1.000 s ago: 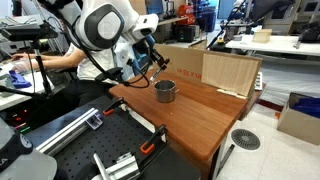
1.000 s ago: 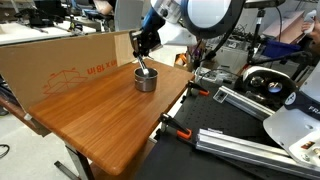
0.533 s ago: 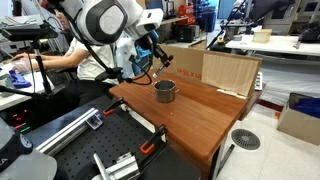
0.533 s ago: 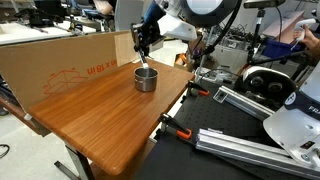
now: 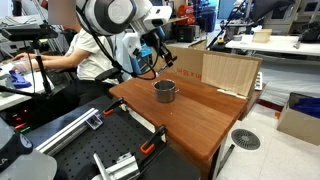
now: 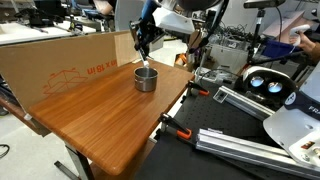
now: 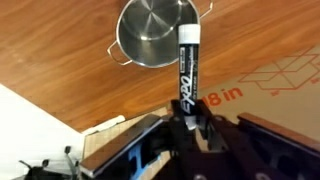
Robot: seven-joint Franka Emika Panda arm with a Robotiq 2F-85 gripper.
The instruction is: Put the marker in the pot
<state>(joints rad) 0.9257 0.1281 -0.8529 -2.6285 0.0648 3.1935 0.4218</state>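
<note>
Marker (image 7: pixel 186 65), black with a pale end, was clamped by its upper part in the gripper (image 7: pixel 186 116), whose jaws were closed on it. Its pale end pointed at the rim of the steel pot (image 7: pixel 152 30). The pot stood on the wooden table (image 5: pixel 205 115), near a cardboard sheet (image 6: pixel 60 60).

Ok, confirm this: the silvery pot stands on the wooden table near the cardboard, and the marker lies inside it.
Wrong on the marker: the wrist view shows it clamped in the tool, held above the pot, not lying inside. The pot does stand on the wooden table near the cardboard.
</note>
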